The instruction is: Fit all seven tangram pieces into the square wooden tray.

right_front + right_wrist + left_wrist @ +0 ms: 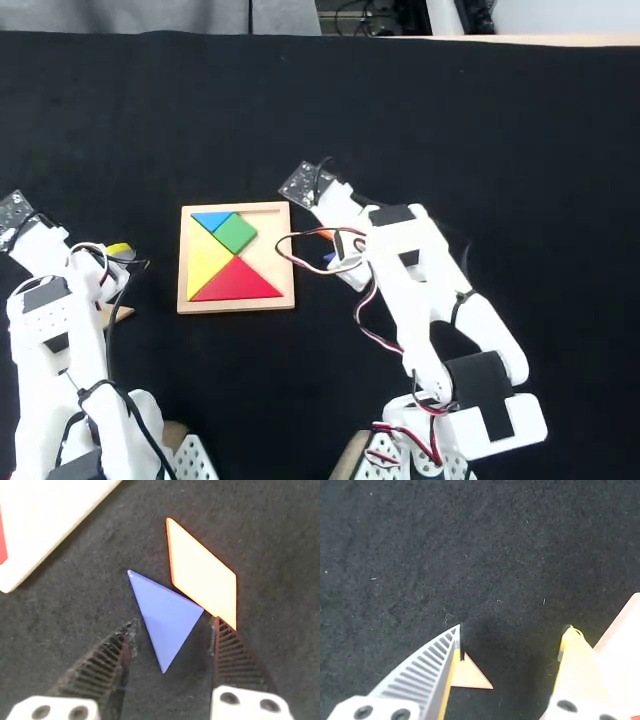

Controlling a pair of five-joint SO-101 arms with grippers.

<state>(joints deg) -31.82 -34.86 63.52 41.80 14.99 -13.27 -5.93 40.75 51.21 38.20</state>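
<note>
The square wooden tray (236, 306) holds a blue triangle (208, 220), a green square (236, 233), a yellow triangle (205, 262) and a red triangle (237, 282). Just right of the tray, my right gripper (172, 625) is open and low, its fingers on either side of a violet-blue triangle (167, 612). An orange parallelogram (200, 575) lies against that triangle, by one fingertip. Left of the tray, my left gripper (514, 628) is open over the cloth. A small tan triangle (470, 676) lies beside its grey finger (432, 667), inside the jaws.
Black cloth covers the whole table. In the high view the tan triangle (122, 313) lies between the left arm and the tray. The tray's corner (50, 525) is close to the right gripper. Wide free cloth lies behind the tray.
</note>
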